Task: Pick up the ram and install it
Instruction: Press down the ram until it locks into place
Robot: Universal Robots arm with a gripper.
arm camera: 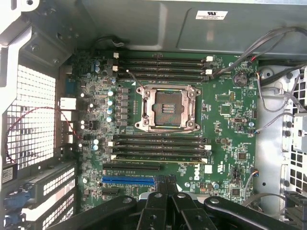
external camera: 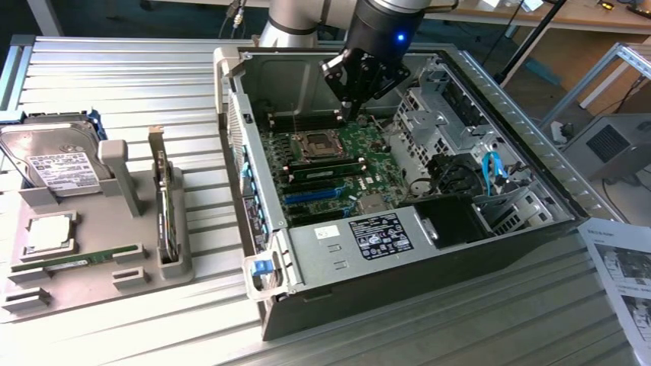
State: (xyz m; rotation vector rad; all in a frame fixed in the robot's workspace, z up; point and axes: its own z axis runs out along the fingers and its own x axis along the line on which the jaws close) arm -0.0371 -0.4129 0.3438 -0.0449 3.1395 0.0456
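A long green ram stick (external camera: 78, 260) stands on edge in the rear ram slot of the grey holder tray (external camera: 102, 286), at the exterior view's left. My gripper (external camera: 351, 114) hangs inside the open computer case (external camera: 336, 248), over the far part of the motherboard (external camera: 351, 164) beyond the CPU socket (external camera: 315, 142). Its black fingers (arm camera: 158, 191) are pressed together with nothing between them. Under the wrist camera lie the CPU socket (arm camera: 168, 108) and rows of memory slots (arm camera: 160, 143) on either side. One of those slots holds a thin stick (arm camera: 160, 157) standing on edge.
The tray also carries a hard drive (external camera: 56, 164), a square silver processor (external camera: 49, 232) and an upright expansion card (external camera: 163, 210). Drive cages and loose cables (external camera: 478, 171) fill the case's right side. A printed sheet (external camera: 620, 267) lies at the exterior view's far right.
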